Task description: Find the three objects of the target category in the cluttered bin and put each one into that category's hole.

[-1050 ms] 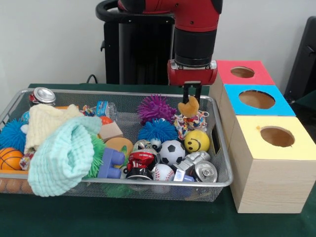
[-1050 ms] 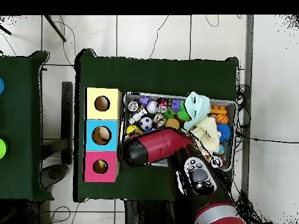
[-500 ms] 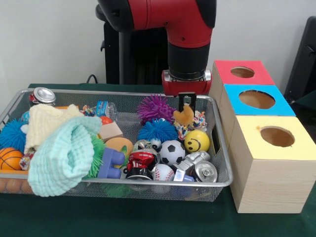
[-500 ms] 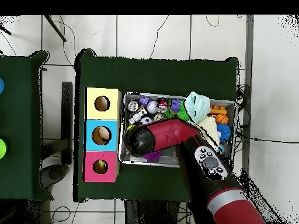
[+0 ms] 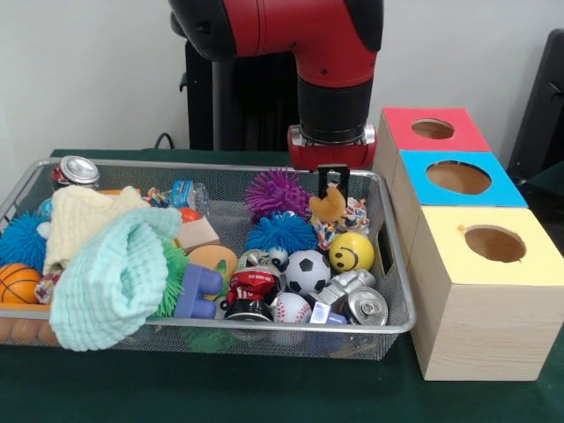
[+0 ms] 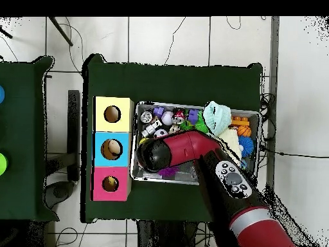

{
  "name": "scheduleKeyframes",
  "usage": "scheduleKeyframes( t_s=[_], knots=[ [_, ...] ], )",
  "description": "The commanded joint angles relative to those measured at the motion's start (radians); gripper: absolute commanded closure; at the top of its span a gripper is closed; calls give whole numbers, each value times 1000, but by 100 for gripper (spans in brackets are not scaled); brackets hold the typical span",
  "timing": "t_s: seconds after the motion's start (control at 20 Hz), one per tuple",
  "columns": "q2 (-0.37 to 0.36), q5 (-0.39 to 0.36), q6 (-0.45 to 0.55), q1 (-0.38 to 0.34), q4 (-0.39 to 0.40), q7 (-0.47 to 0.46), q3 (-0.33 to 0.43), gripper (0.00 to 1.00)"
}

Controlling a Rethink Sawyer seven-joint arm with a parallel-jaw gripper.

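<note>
Front view: three wooden boxes stand beside the wire mesh bin (image 5: 392, 291), one hole each: red-topped (image 5: 432, 129), blue-topped (image 5: 458, 177), yellow-topped (image 5: 493, 243). Two spiky balls (one purple (image 5: 278, 192), one blue (image 5: 280, 232)) lie left of the black gripper (image 5: 333, 179), which sits barely lower than half a second ago, its fingers clenched on the orange plush toy (image 5: 330, 204) over the bin's far right corner.

Overhead view: the red arm (image 6: 186, 151) covers the toy.

A dark green table (image 5: 264, 392) stands on a white tiled floor (image 6: 167, 38).
</note>
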Motion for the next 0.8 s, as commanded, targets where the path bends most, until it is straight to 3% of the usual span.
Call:
scheduleKeyframes(
  t_s=[0.05, 0.2, 0.4, 0.8],
  knots=[
    [-41, -2, 28, -15, 32, -117, 78, 100],
    [-145, 64, 116, -28, 83, -129, 104, 100],
    [-310, 126, 120, -50, 222, -109, 132, 100],
    [-498, 245, 188, -94, 351, -144, 146, 100]
  ],
)
